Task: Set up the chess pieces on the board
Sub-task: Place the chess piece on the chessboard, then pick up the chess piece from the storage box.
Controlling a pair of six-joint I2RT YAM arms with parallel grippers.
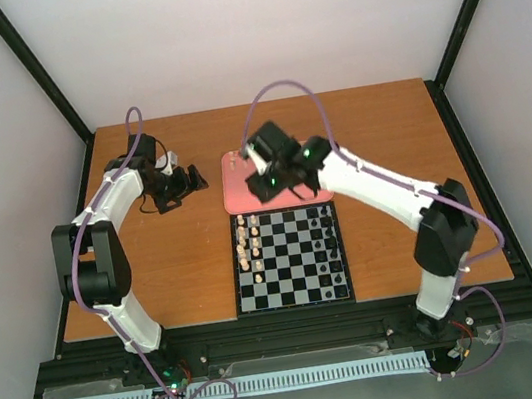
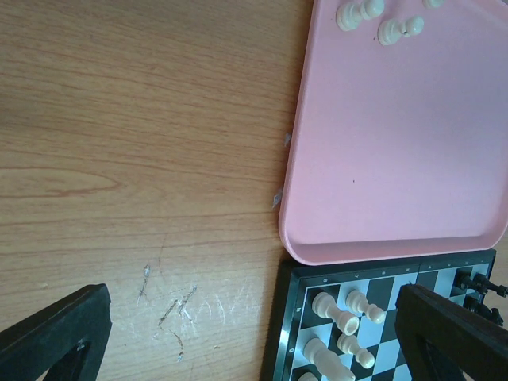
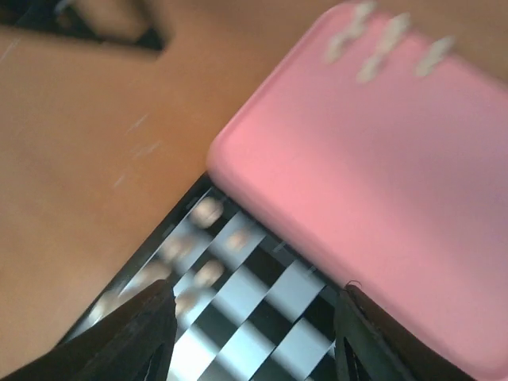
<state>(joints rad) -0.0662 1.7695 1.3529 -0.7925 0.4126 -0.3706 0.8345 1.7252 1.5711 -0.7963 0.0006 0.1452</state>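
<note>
The board (image 1: pixel 290 256) is laid mid-table, with the pink tray (image 2: pixel 381 159) against its 12 o'clock edge. The left gripper (image 2: pixel 252 305) and right gripper (image 3: pixel 254 317) are both seen spread and empty. Most chess pieces (image 1: pixel 244 245) are ranked along the board's 9 o'clock and 3 o'clock sides. At least three are left in the tray, so the task is judged nearly done.

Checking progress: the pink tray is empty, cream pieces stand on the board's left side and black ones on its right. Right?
No. The tray is not empty: a few cream pieces are on it, as the left wrist view shows. Cream on the board's left, black pieces on its right: correct.
</note>
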